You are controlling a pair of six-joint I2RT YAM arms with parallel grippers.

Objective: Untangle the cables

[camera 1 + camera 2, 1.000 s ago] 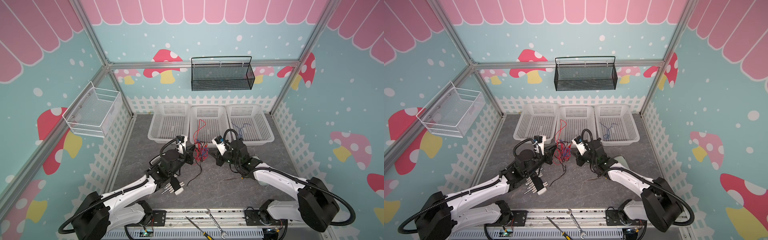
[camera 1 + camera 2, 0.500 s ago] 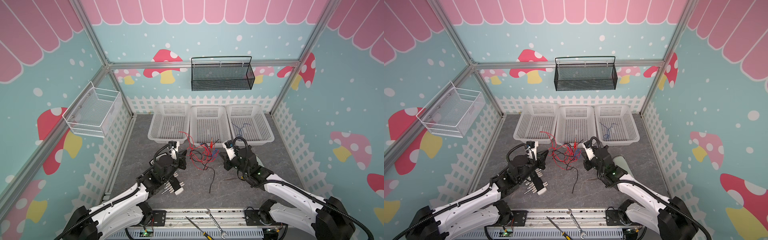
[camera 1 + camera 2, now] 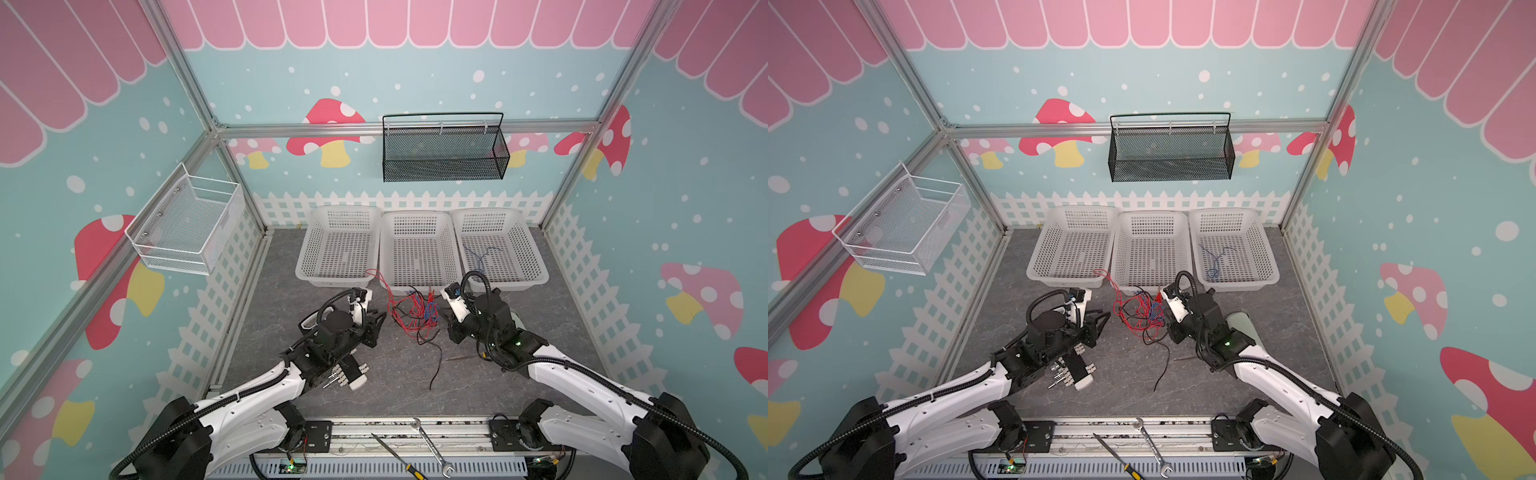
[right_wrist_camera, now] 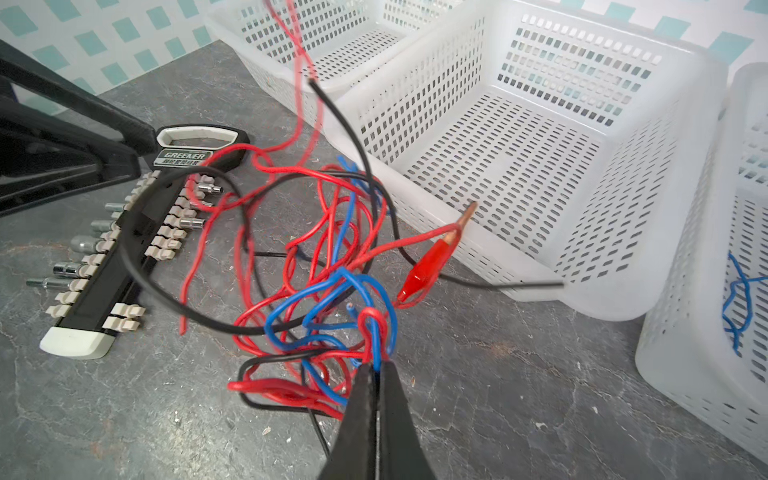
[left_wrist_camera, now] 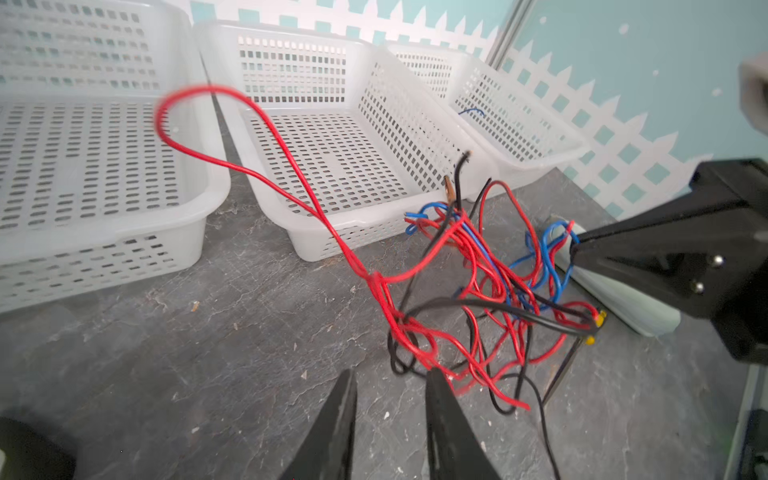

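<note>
The cables (image 3: 411,311) (image 3: 1138,311) are a knot of thin red, black and blue wires held above the grey floor in front of the middle basket. One black strand trails toward the front. My right gripper (image 4: 376,365) (image 3: 445,322) is shut on blue and red strands at the knot's right side (image 4: 324,270). My left gripper (image 5: 390,374) (image 3: 380,322) stands open just left of the knot (image 5: 478,291), with nothing between its fingers; a red wire brushes one fingertip. A red loop arches toward the baskets. Another blue cable (image 3: 480,257) lies in the right basket.
Three white baskets (image 3: 332,282) (image 3: 415,214) (image 3: 486,211) stand in a row at the back. A black bit holder (image 3: 349,374) (image 4: 108,257) lies under my left arm. A pale block (image 5: 623,299) sits under my right gripper. A screwdriver (image 3: 395,451) and wrench (image 3: 430,444) rest on the front rail.
The two grippers pulled apart, stretching the knot. My left gripper has now opened and let go of the red wire, and the knot has sprung back toward the right gripper.
</note>
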